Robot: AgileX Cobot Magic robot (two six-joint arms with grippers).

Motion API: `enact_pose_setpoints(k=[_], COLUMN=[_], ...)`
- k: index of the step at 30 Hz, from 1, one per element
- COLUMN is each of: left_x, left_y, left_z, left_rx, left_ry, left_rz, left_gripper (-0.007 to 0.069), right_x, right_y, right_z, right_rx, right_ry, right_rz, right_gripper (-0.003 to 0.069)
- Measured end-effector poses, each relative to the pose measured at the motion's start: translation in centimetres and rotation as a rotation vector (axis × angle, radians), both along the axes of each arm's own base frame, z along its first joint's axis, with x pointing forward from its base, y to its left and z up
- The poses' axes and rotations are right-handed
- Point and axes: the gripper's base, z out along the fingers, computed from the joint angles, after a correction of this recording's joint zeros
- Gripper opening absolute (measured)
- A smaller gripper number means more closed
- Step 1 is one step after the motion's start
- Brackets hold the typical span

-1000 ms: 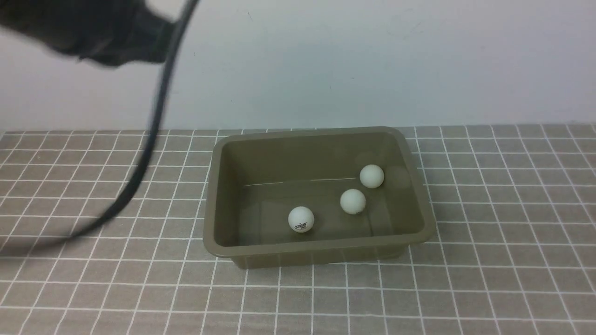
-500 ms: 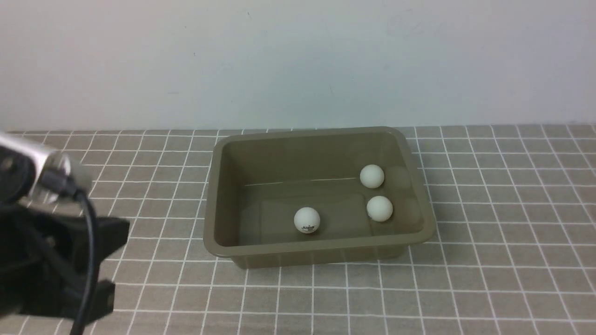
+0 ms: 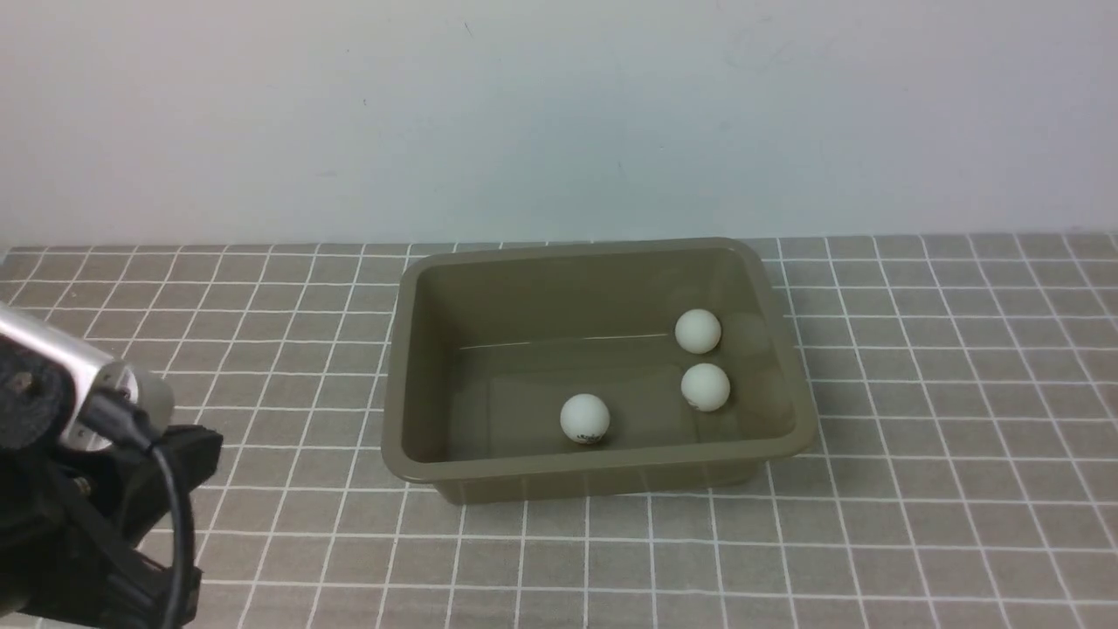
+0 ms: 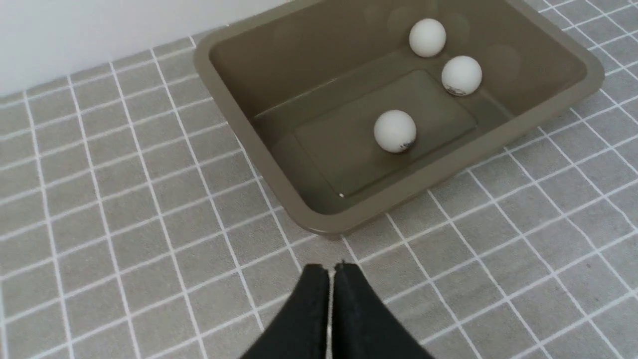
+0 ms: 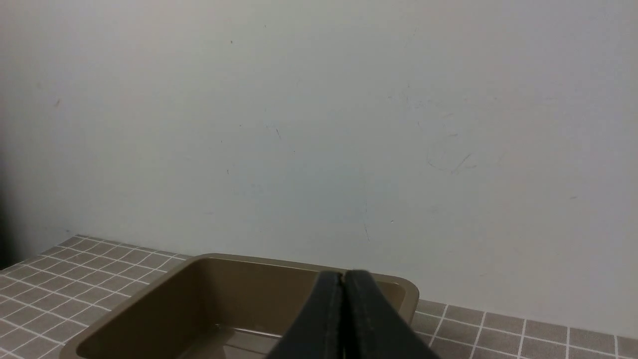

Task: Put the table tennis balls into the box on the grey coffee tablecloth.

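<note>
Sitting in box [image 3: 603,465]: table tennis balls [image 3: 585,418]; left claw [image 4: 332,271] closed nearby, seemingly empty.

A pale, plain wall [image 3: 559,114] stands at the back (faint scratches mark it).

The olive-brown box [image 3: 603,461] stood upright on the grey checked cloth [image 3: 917,437]. Inside lay three white spheres: the far ball [image 3: 698,331] and middle ball [image 3: 705,387] close together by the right wall, and the near ball [image 3: 584,418] apart, front-centre.
</note>
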Motion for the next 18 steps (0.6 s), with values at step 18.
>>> enact_pose_setpoints(k=[18], left_x=[-5.8], left_y=[4.7], left_z=[-14.7], left_rx=[-0.004], left_ry=[-0.213], left_rz=[0.335], left_gripper=[-0.0005], right_x=[0.0], right_y=[0.0], right_z=[0.0], right_rx=[0.010], right_ry=[0.003], right_rz=[0.001], right_gripper=[-0.0013])
